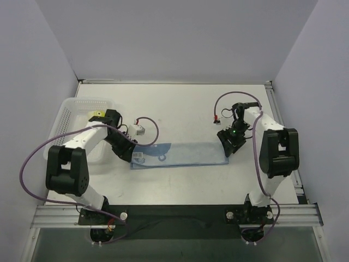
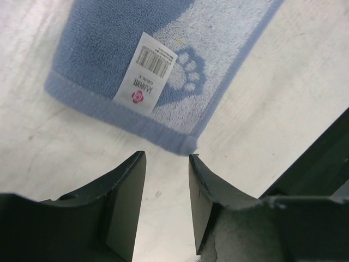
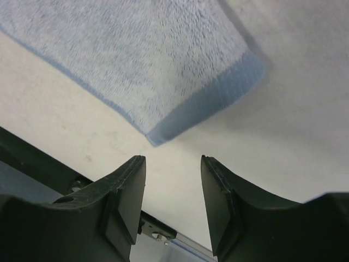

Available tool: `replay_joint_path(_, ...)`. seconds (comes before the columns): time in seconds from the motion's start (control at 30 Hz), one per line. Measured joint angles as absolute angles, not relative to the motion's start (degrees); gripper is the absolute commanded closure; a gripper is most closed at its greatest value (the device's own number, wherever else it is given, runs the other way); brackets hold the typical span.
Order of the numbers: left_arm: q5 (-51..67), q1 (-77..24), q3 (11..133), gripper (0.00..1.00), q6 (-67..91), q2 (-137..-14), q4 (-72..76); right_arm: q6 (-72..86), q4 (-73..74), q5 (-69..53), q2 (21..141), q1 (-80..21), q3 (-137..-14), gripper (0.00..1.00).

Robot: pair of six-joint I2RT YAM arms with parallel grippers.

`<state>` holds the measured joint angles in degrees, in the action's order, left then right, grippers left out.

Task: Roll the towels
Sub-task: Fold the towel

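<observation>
Left pincer (image 2: 166, 158): jaws apart, nothing between them, tips low over the bare white worktop (image 1: 185, 109). Just ahead lies one short end of the patterned two-tone blue rectangular cloth towel (image 1: 182, 154), with its small white barcode label (image 2: 146, 73) face up beside a paler paw-print patch (image 2: 188, 71).

Right pincer (image 3: 173, 161): likewise spread and empty, just short of the towel's opposite corner.

Towel lies flat as a long strip between both pincers.

White plastic mesh basket (image 1: 61, 126) sits at the worktop's left edge, behind the left arm. A scrap of cream cloth with yellow and green print (image 1: 97, 114) shows inside; the rest of its contents are hidden.
</observation>
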<state>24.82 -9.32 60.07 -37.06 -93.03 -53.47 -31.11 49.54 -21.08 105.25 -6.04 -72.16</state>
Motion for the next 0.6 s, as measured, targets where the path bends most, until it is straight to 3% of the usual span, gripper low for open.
replay_joint_path(0.13,26.6,-8.4,61.2,0.53,-37.4,-86.2,-55.6,-31.6,52.1,-22.4,98.5,-5.2,-72.9,0.55)
replay_joint_path(0.23,28.1,-9.0,64.1,0.6,-35.2,-86.1,-55.6,-29.9,53.4,-23.9,98.6,-5.1,-76.8,0.58)
replay_joint_path(0.6,22.1,-12.3,63.3,0.74,-22.2,-97.9,-44.4,-19.4,49.6,-23.4,117.0,-8.2,-82.1,0.66)
